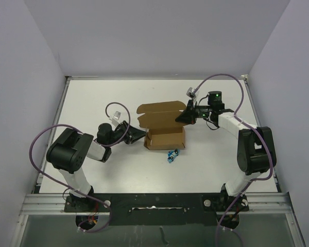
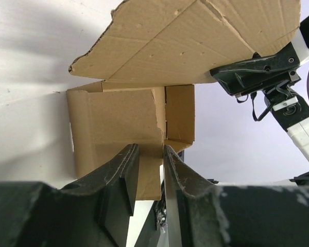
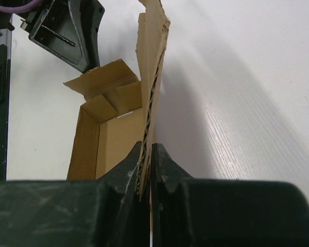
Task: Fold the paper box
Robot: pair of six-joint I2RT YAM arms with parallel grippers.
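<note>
**A:** What stands at the left end of the paper box [image 1: 165, 138]?

**B:** The left claw [image 1: 141, 135], low over the worktop [image 1: 92, 103] and reaching in at that end. In its wrist view the fingers [image 2: 124, 177] stand a little apart with the edge of the box's end wall in the gap. I cannot tell whether they pinch it or only straddle it. My guess is that the claw is there to brace the tray so it does not slide.

**A:** And the box itself?

**B:** It sits mid-worktop, half formed. The tray has its walls up and its top open, and the broad lid panel [image 1: 162, 114] rises from the far wall. A small flap is tucked inside at the left corner.

**A:** Anything else near it?

**B:** A small blue object [image 1: 171, 156] lies just in front of the box's right front corner, apart from the cardboard.

**A:** What about the right side?

**B:** The right claw [image 1: 184, 117] is at the right edge of the lid panel, clamped tight on it. Its wrist view shows the sheet edge-on between the closed fingers [image 3: 167, 170]. Holding the panel up probably leaves the tray open for the side flaps.

**A:** What could go wrong?

**B:** The lid's left edge looks ragged, so a hard pull might tear it.
</note>
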